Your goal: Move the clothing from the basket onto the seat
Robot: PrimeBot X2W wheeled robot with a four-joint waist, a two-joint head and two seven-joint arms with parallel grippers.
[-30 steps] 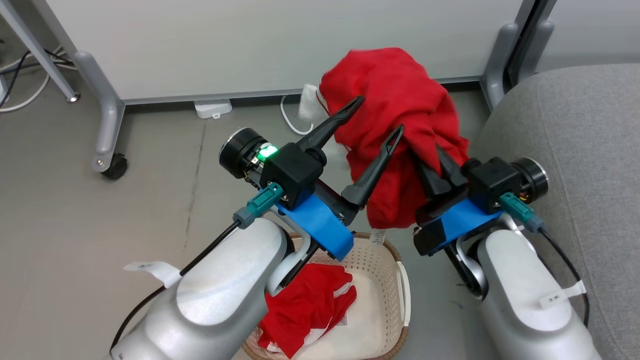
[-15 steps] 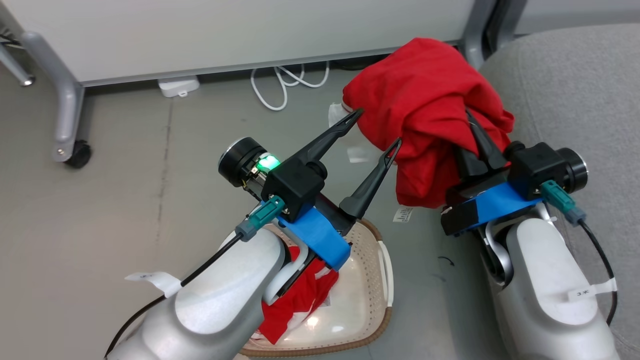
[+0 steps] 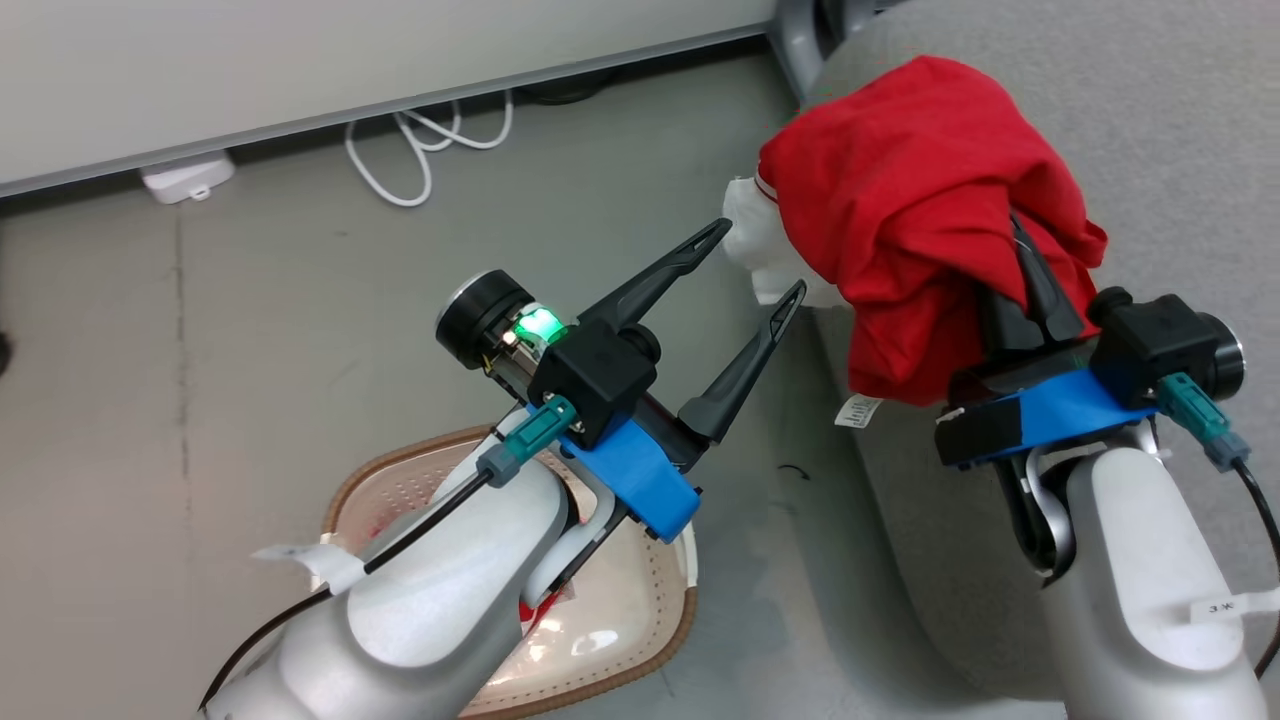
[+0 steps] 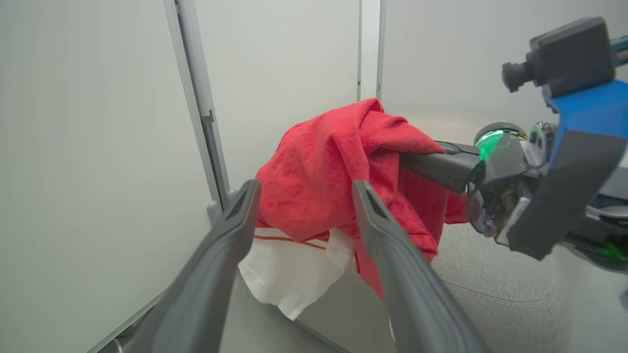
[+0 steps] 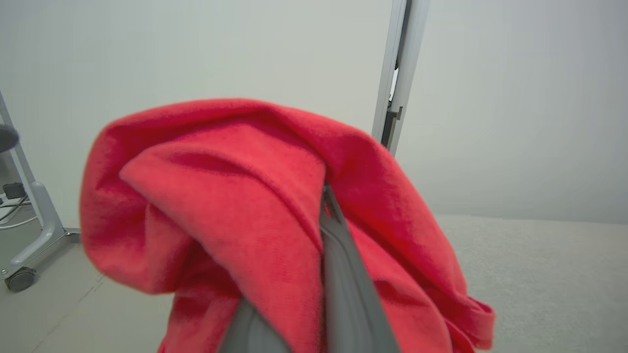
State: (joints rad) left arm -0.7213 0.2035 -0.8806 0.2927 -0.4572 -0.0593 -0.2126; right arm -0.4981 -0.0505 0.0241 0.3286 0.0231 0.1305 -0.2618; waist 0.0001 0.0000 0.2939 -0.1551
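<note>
A bright red garment (image 3: pixel 920 220) with a white part hanging at its left is draped over my right gripper (image 3: pixel 1020 275), which is shut on it above the near-left edge of the grey seat (image 3: pixel 1160 130). In the right wrist view the red garment (image 5: pixel 235 196) wraps the closed fingers (image 5: pixel 343 264). My left gripper (image 3: pixel 762 257) stands open and empty just left of the cloth, above the floor. The cream basket (image 3: pixel 345 490) sits low, mostly hidden by my left forearm, with a sliver of red cloth (image 3: pixel 537 622) inside. The left wrist view looks at the garment (image 4: pixel 333 171) between the open fingers (image 4: pixel 230 230).
A white partition wall runs along the back, with a coiled white cable (image 3: pixel 420 150) and a white adapter (image 3: pixel 185 175) on the grey floor below it. A partition leg on a caster (image 5: pixel 19 279) stands left in the right wrist view.
The head camera has swung right, so basket and floor shifted left in view. My right gripper has carried the red garment from over the floor to over the seat's edge. The left gripper stays open.
</note>
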